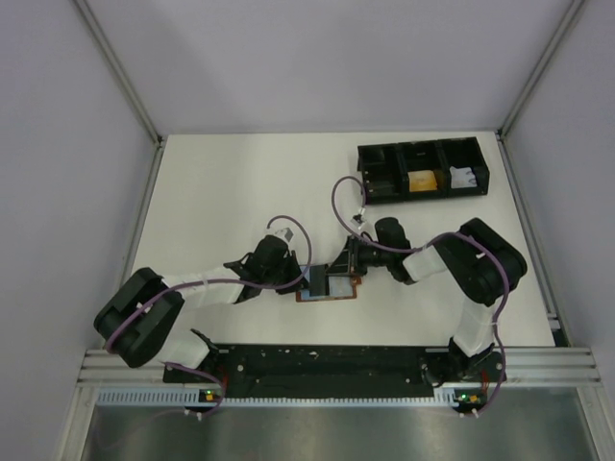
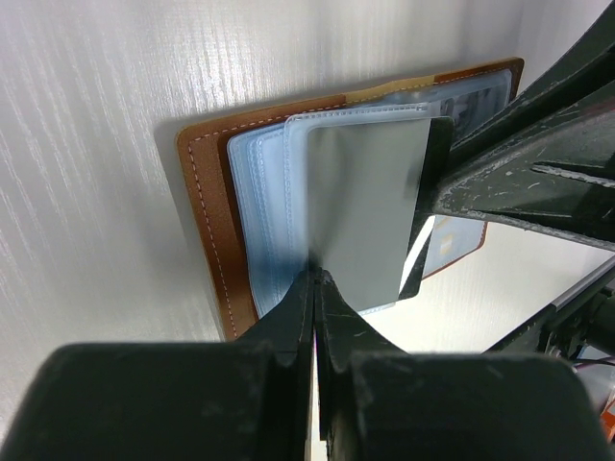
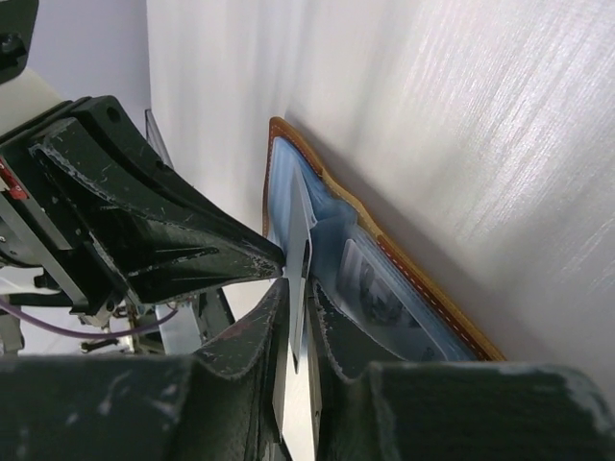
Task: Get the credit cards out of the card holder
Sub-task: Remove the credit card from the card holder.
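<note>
Brown card holder [image 1: 327,291] lay open on the white desk [image 1: 240,182], toward 6 o'clock. Left pincer [image 2: 315,280], at its 9 o'clock, was clamped on the clear sleeve [image 2: 370,211]. Right pincer [image 3: 300,288], near 2 o'clock, narrowly pinched a grey card [image 3: 300,221]. Likely best: draw the card straight out while holding the sleeve firm.

White, faintly grained worktop [image 1: 240,182], closed in at the left, far and right edges by plain pale lilac walls [image 1: 317,58]. Aluminium posts [image 1: 120,67] at both far corners. Slotted aluminium rail [image 1: 567,357] along the near edge; past it, possibly a grey metal panel [image 1: 336,432]. Looks softly, evenly lit.
</note>
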